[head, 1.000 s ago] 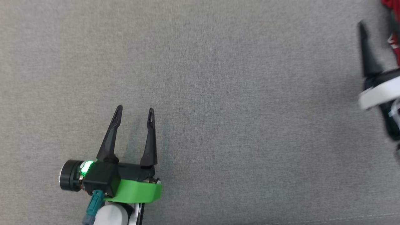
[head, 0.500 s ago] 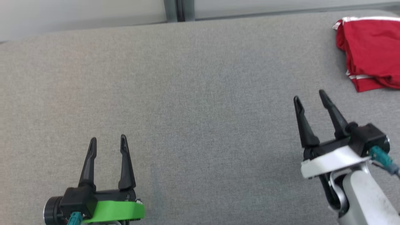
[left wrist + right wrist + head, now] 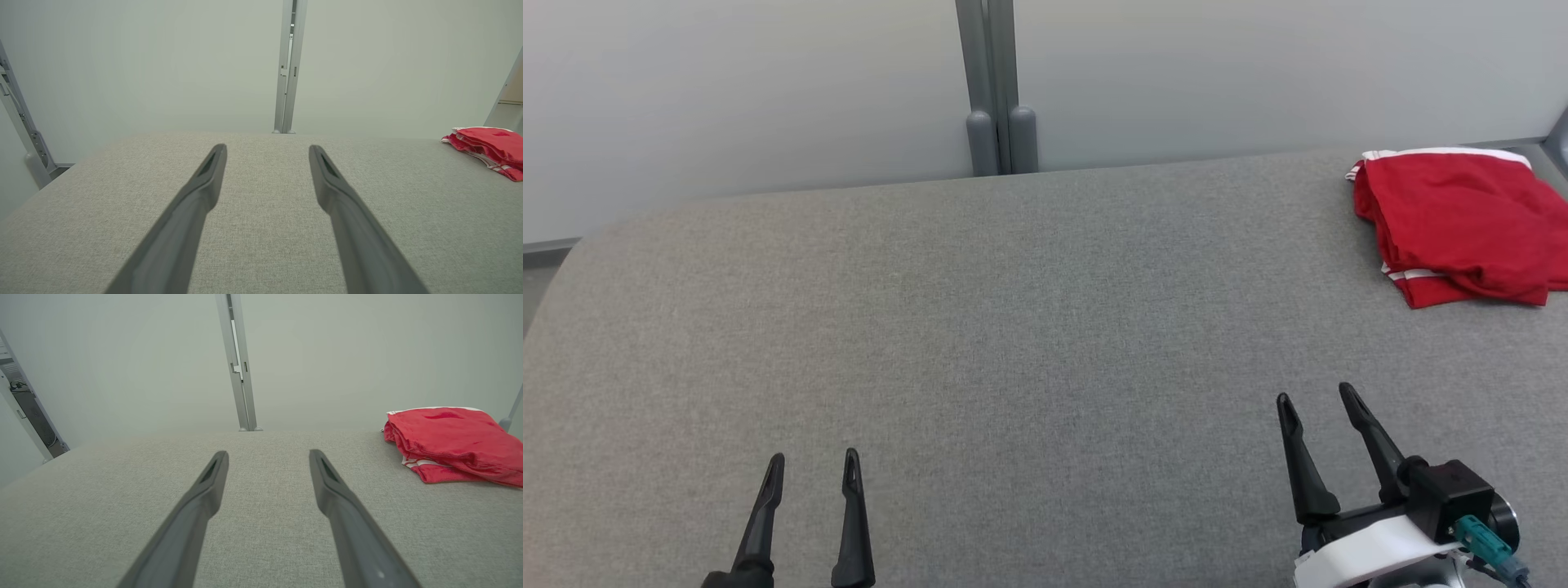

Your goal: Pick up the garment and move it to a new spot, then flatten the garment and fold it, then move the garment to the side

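Now the head camera has tilted up since half a second ago, showing more pale wall and the grey upright post. The folded red garment with white trim lies as before at the far right of the grey fabric-covered surface. Both the left gripper and the right gripper sit lower in frame, well apart from the garment, fingers spread and empty.

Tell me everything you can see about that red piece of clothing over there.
The red garment looks like soft cloth with thin white stripes along its edges. It lies folded over in a few loose, rumpled layers at the far right of the grey fabric surface, near its back edge. Only that surface touches it; the head view's right border cuts part off.
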You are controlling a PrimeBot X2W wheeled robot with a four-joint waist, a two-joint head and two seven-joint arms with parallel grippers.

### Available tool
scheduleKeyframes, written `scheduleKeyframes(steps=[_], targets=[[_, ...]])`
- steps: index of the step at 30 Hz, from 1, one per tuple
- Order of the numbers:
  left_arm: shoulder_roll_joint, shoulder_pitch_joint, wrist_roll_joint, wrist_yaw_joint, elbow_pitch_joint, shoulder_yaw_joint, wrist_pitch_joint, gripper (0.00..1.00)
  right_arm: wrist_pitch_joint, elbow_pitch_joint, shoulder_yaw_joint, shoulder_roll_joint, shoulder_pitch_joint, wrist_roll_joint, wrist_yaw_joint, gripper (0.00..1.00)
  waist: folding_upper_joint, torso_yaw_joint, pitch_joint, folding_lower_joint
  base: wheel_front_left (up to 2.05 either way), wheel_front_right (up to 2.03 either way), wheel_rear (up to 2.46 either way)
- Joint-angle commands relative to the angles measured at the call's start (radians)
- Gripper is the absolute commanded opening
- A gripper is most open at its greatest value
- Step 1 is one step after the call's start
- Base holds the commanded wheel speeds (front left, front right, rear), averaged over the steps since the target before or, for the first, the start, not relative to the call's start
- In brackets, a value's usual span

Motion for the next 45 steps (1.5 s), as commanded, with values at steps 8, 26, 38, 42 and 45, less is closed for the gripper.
scheduleKeyframes(steps=[8, 26, 38, 42, 45], targets=[[0.002, 0.033, 0.000, -0.006, 0.020, 0.017, 0.000, 1.00, -0.002, 0.023, 0.017, 0.021, 0.027, 0.002, -0.002, 1.00, 0.0000, -0.018, -0.051, 0.0001, 0.00, 0.00, 0.00], [0.000, 0.030, -0.008, -0.013, 0.043, 0.015, 0.000, 0.00, 0.000, 0.031, 0.033, 0.024, 0.025, 0.011, 0.000, 0.00, 0.0000, -0.026, -0.062, 0.0001, 0.00, 0.00, 0.00], [0.009, 0.002, -0.164, -0.024, 0.096, 0.021, 0.026, 0.00, 0.029, 0.077, 0.020, 0.019, 0.016, 0.162, 0.000, 0.00, 0.0000, -0.024, -0.058, 0.0001, 0.00, 0.00, 0.00], [0.014, -0.019, -0.242, -0.033, 0.111, 0.027, 0.041, 0.00, 0.045, 0.084, 0.012, 0.016, 0.003, 0.239, 0.000, 0.00, 0.0000, -0.023, -0.055, 0.0001, 0.00, 0.00, 0.00], [0.017, -0.034, -0.301, -0.039, 0.122, 0.031, 0.052, 0.00, 0.056, 0.088, 0.005, 0.015, -0.006, 0.295, 0.000, 0.00, 0.0000, -0.023, -0.054, 0.0001, 0.00, 0.00, 0.00]])
